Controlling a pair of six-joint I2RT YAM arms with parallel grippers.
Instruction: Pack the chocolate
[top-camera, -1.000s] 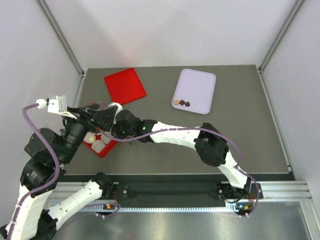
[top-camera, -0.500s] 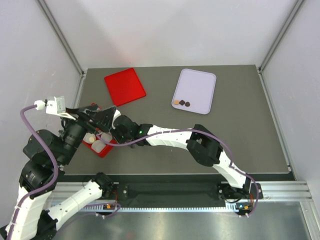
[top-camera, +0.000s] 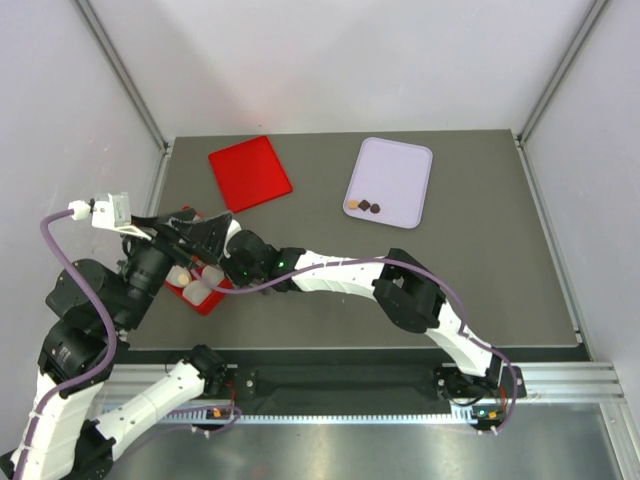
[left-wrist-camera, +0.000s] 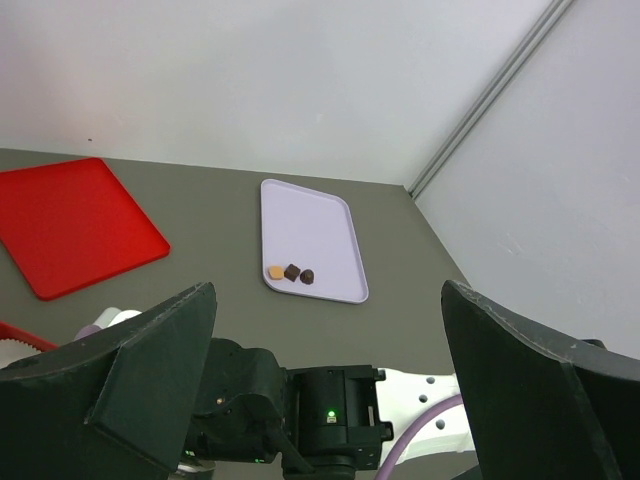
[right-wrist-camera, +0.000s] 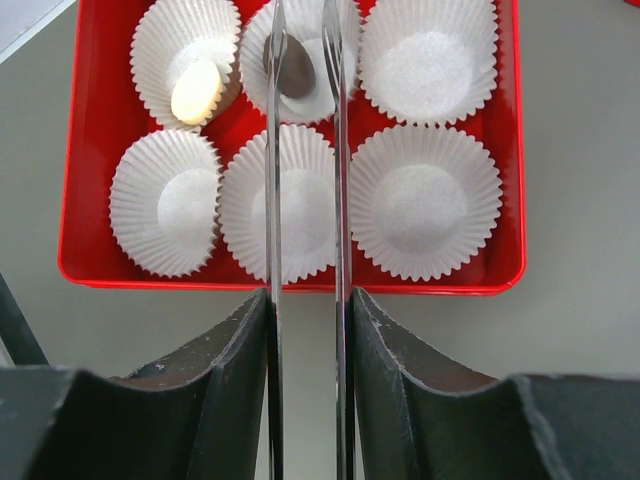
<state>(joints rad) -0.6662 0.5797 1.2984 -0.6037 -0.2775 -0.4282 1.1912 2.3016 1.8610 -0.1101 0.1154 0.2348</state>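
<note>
Right wrist view: right claw (right-wrist-camera: 303, 40) has its thin tines nearly parallel with a narrow gap, straddling a dark piece (right-wrist-camera: 297, 70) in the far-middle paper cup (right-wrist-camera: 300, 50) of the red box (right-wrist-camera: 508, 150). Can't tell if they pinch it or just bracket it. The piece reads as oval, with its long axis roughly along the tines. A pale piece (right-wrist-camera: 196, 92) sits in the far-left cup, oval and tilted diagonally. The other four cups show nothing inside.

Left claw (left-wrist-camera: 328, 290) is wide apart, holding nothing, raised by the box and looking toward the tray.

The next pick depends on three pieces (top-camera: 365, 205) on the lilac tray (top-camera: 395, 170), well apart from the right claw, to its right and farther back. They lie in a short left-right row at the tray's near end. Judgement: the right arm should fetch them. Red lid (top-camera: 250, 172) lies flat behind the box.
</note>
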